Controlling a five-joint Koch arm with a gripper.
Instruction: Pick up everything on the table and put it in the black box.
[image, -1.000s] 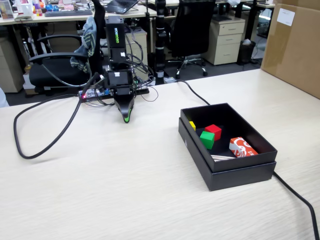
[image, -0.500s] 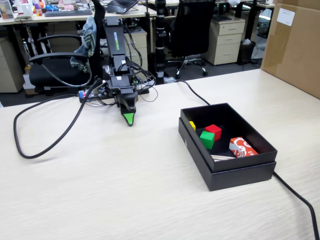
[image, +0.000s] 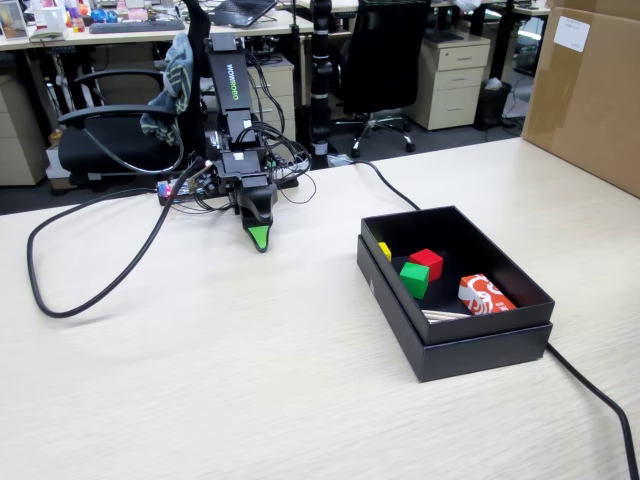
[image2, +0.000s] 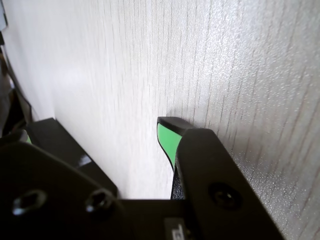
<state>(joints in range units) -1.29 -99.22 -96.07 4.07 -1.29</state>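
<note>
In the fixed view, the arm (image: 232, 120) is standing at the far side of the table (image: 200, 380), folded down, and its claw (image: 259, 238) is pointing down with the green tip close to the tabletop. Only one pointed tip is showing here, so I cannot tell from this view if the claw is open or closed. A thick black cable (image: 95, 270) is lying in a loop on the table to the left of the arm. To the right, the black box (image: 480, 345) is sitting on the table, well apart from the claw. Inside it, the red cube (image: 427, 262) is lying just beside the green cube (image: 414, 279), and a red-and-white packet (image: 484, 295) is lying near the right wall. A brown carton (image: 590, 90) is standing at the far right.

In the wrist view, the claw (image2: 100, 145) is hanging over bare table (image2: 150, 60). A gap is showing between the green-faced finger (image2: 167, 140) and the other black finger (image2: 55, 137), with nothing between them, so the claw is open and empty.
</note>
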